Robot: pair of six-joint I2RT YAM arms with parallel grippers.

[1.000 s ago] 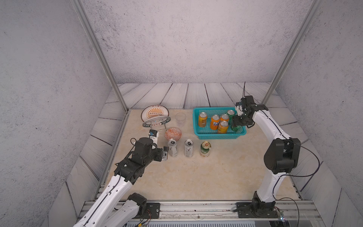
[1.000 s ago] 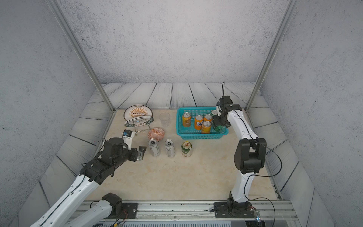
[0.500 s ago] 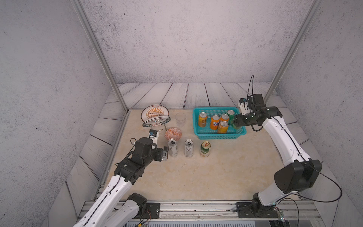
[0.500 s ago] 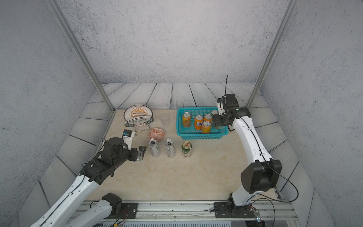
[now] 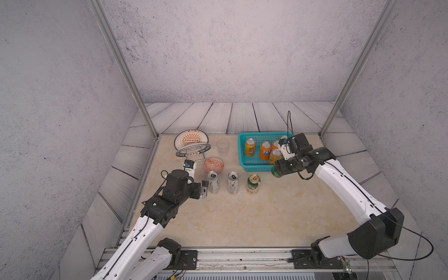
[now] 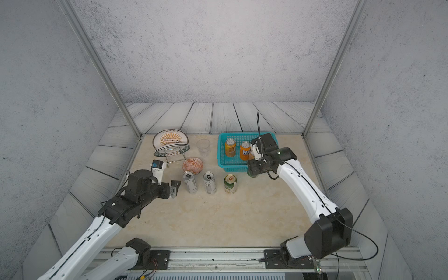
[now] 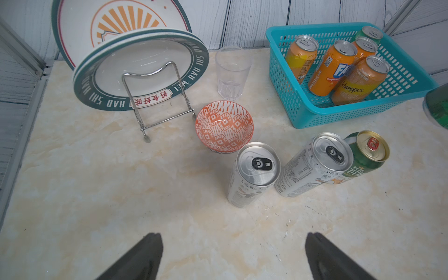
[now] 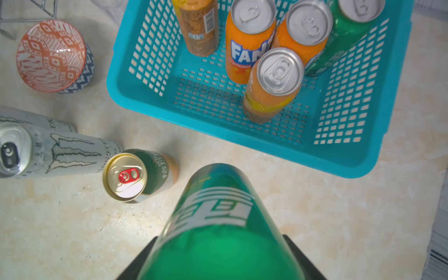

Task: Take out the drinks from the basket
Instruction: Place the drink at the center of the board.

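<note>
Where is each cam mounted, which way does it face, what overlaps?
Top views: stereo pair high above the front rail, looking down toward the back wall; both arms show, left gripper open, right gripper shut on a green can.
Left wrist: on the left arm, facing white cans, bowl and basket; its two fingers show.
Right wrist: on the right arm, looking down past the green can into the basket; finger edges show.
Shared: both wrist views show the basket's orange cans.

L gripper (image 5: 204, 189) wide open (arm reaching fwd); R gripper (image 5: 277, 171) clamps green can (image 8: 218, 230), wrist pitched down.
</note>
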